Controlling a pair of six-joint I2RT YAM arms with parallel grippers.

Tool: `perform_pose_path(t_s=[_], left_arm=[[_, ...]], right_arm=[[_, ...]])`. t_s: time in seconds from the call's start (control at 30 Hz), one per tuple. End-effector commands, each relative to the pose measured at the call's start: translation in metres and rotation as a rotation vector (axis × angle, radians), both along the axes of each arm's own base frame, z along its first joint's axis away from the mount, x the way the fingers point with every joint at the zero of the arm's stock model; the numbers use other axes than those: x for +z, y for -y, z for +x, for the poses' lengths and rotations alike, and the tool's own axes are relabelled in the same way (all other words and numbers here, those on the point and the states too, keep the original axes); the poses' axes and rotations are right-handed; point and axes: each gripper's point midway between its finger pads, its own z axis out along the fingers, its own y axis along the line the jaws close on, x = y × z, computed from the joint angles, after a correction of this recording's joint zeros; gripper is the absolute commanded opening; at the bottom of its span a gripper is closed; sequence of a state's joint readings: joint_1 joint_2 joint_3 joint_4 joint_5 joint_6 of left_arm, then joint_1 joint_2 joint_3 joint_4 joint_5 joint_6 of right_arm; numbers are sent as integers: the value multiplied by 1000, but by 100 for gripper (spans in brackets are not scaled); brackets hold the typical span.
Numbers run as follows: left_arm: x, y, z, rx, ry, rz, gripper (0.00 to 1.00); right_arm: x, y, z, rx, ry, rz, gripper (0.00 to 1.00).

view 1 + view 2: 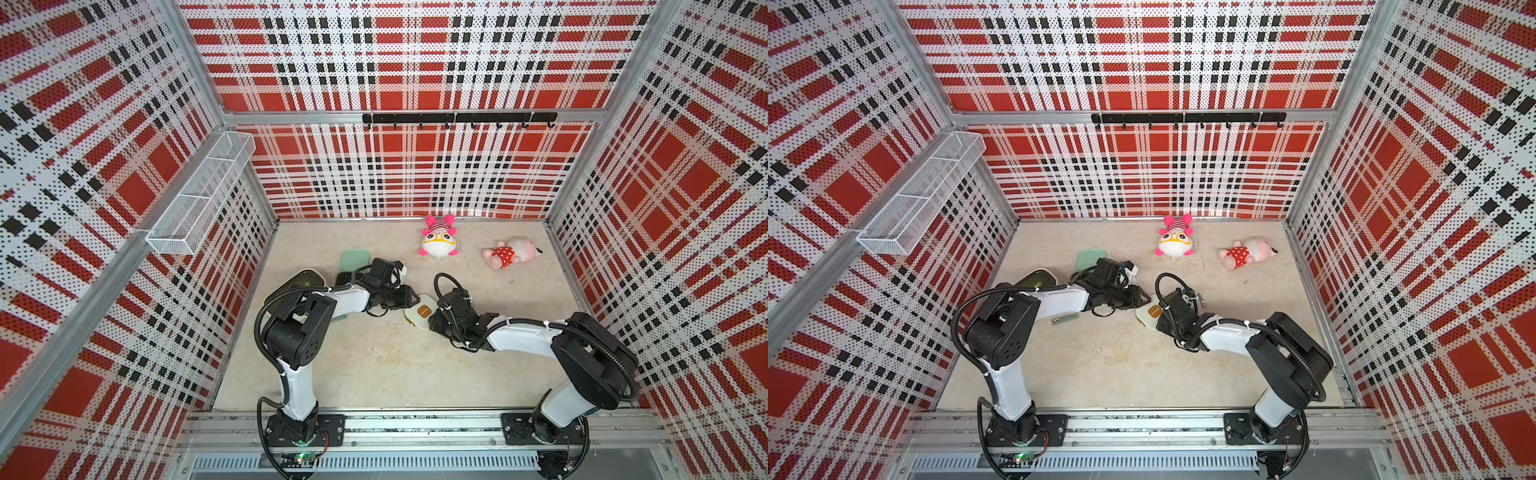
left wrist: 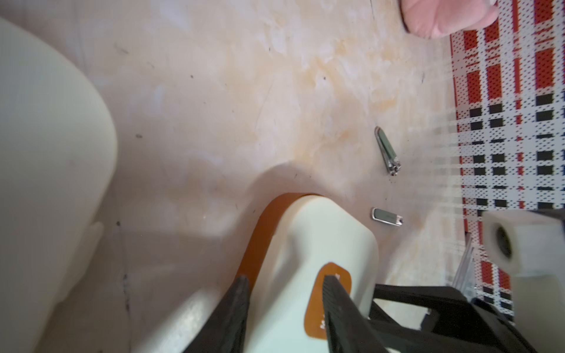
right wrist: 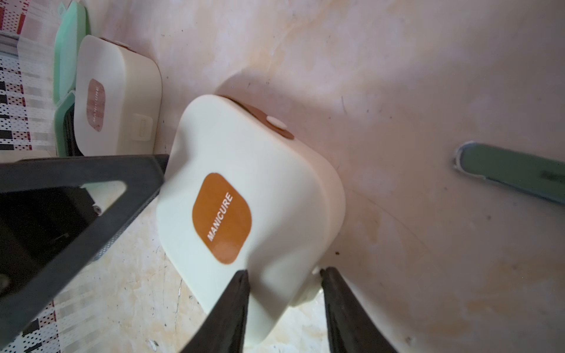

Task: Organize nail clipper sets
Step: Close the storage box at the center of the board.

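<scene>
A closed cream case [image 1: 422, 311] [image 1: 1152, 311] with a brown MANICURE label sits mid-floor between both arms. My left gripper [image 1: 409, 297] [image 2: 286, 277] grips it, one finger on the label face and the other by the brown band. My right gripper [image 1: 434, 320] [image 3: 286, 270] clamps the opposite corner of the same case [image 3: 260, 183], which stands tilted. A second cream case [image 3: 116, 91] lies closed beside the open mint green case [image 3: 65, 61] [image 1: 354, 259]. Two silver clippers [image 2: 387, 151] [image 2: 386, 217] lie loose on the floor; another clipper [image 1: 1065, 319] lies under my left forearm.
A larger cream bin [image 1: 303, 278] with a dark green inside stands by the left wall, behind my left arm. Two pink plush toys [image 1: 438, 241] [image 1: 511, 251] lie at the back. A white wire basket [image 1: 199, 195] hangs on the left wall.
</scene>
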State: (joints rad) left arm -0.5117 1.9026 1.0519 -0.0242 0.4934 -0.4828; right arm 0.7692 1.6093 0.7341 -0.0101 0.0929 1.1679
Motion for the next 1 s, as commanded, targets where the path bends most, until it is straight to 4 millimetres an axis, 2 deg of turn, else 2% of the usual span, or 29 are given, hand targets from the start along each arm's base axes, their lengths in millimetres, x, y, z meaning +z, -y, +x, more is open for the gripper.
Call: perform_pose_path(t_s=[0.0, 0.27, 0.53, 0.63, 0.77, 0.9, 0.97], left_arm=[[-13, 9, -18, -65, -38, 27, 43], [-20, 13, -55, -82, -115, 5, 40], [-12, 15, -73, -55, -134, -53, 40], [-9, 13, -69, -41, -123, -51, 40], [1, -1, -44, 34, -87, -46, 40], [32, -23, -11, 127, -4, -54, 40], [50, -33, 2, 158, 45, -48, 41]], right_arm=[[3, -9, 6, 8, 6, 33, 43], [6, -26, 14, 20, 14, 113, 44], [9, -36, 15, 17, 22, 222, 44], [8, -31, 13, 15, 21, 204, 44], [5, -15, 5, 13, 17, 131, 50], [8, 12, -6, 16, 42, 20, 65], [11, 19, -11, 53, 55, -28, 72]])
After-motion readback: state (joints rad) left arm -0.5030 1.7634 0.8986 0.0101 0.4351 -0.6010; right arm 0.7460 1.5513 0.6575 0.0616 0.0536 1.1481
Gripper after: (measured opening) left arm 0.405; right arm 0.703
